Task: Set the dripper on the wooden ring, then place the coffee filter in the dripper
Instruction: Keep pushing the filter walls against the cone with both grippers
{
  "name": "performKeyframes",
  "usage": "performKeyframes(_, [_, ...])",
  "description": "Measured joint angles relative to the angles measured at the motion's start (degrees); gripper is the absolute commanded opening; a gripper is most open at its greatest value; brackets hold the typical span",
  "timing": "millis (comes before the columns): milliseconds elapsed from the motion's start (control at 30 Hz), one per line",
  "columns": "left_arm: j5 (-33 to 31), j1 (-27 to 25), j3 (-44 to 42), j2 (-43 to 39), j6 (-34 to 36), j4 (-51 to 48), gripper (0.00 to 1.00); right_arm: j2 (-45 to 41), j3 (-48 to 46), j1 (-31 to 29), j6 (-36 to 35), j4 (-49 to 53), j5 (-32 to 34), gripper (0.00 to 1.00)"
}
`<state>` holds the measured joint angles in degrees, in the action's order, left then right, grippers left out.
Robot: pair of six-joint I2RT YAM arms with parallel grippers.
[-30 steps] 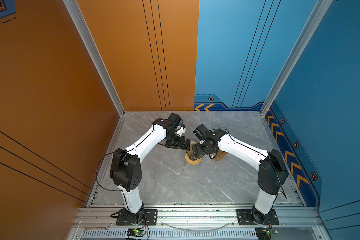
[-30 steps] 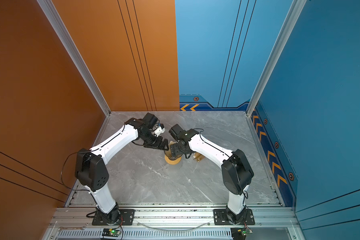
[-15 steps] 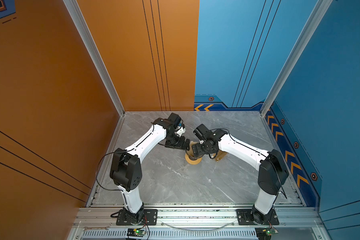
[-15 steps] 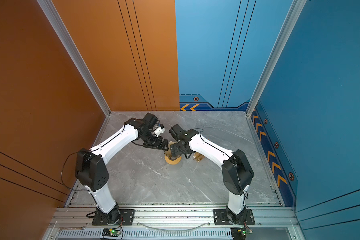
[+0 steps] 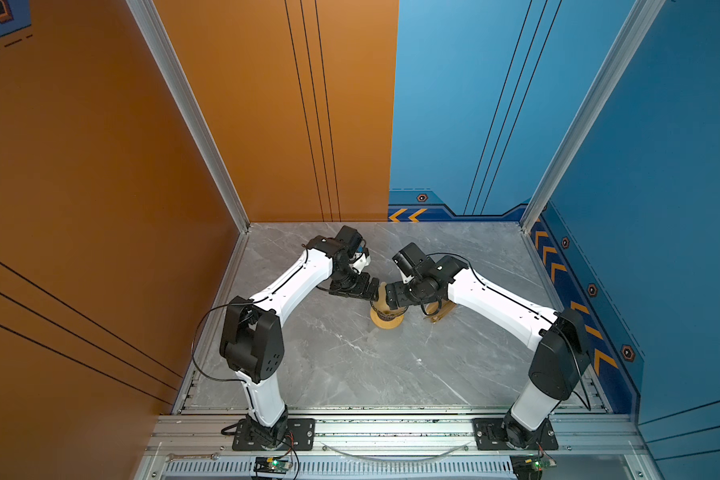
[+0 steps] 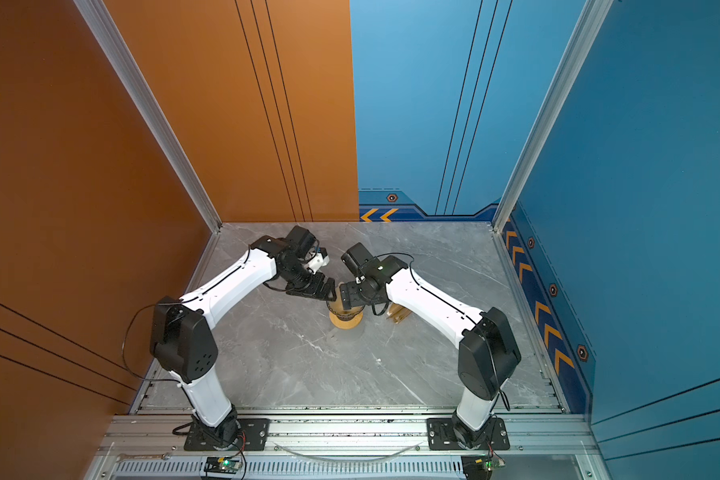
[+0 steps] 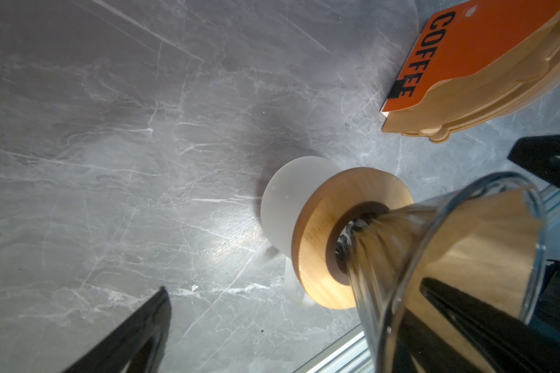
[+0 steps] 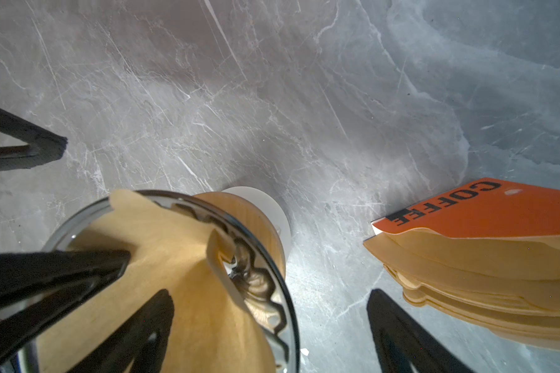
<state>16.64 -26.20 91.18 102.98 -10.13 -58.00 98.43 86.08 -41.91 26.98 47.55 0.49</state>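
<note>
The coffee filter (image 8: 181, 258), a light-tan paper cone, sits inside the dripper (image 8: 272, 300), a smoky see-through ribbed cone. Its tab pokes over the rim. The dripper (image 7: 385, 274) stands in a tan wooden ring (image 7: 317, 245) on a white base. My left gripper (image 7: 293, 287) is open across the dripper's rim, one finger inside the filter and one outside. My right gripper (image 8: 272, 294) is open too, one finger over the filter's paper and the other out over the table. In both top views the left gripper (image 5: 368, 291) and the right gripper (image 5: 385, 296) meet above the dripper (image 6: 344, 309).
A packet of stacked brown filters (image 8: 482, 258) with an orange "COFFEE" corner lies on the grey marble table (image 5: 350, 365), just right of the dripper. That packet (image 7: 485, 64) is close to my right arm. Orange and blue walls enclose the table.
</note>
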Motion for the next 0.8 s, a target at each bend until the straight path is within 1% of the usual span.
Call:
performKeyframes(267, [-0.17, 0.0, 0.0, 0.0, 0.02, -0.61, 0.98, -0.31, -3.52, 0.0, 0.02, -0.66, -0.37, 0.92])
performKeyframes(800, [-0.17, -0.07, 0.0, 0.0, 0.02, -0.79, 0.98, -0.74, -4.31, 0.26, 0.11, -1.46, -0.48, 0.92])
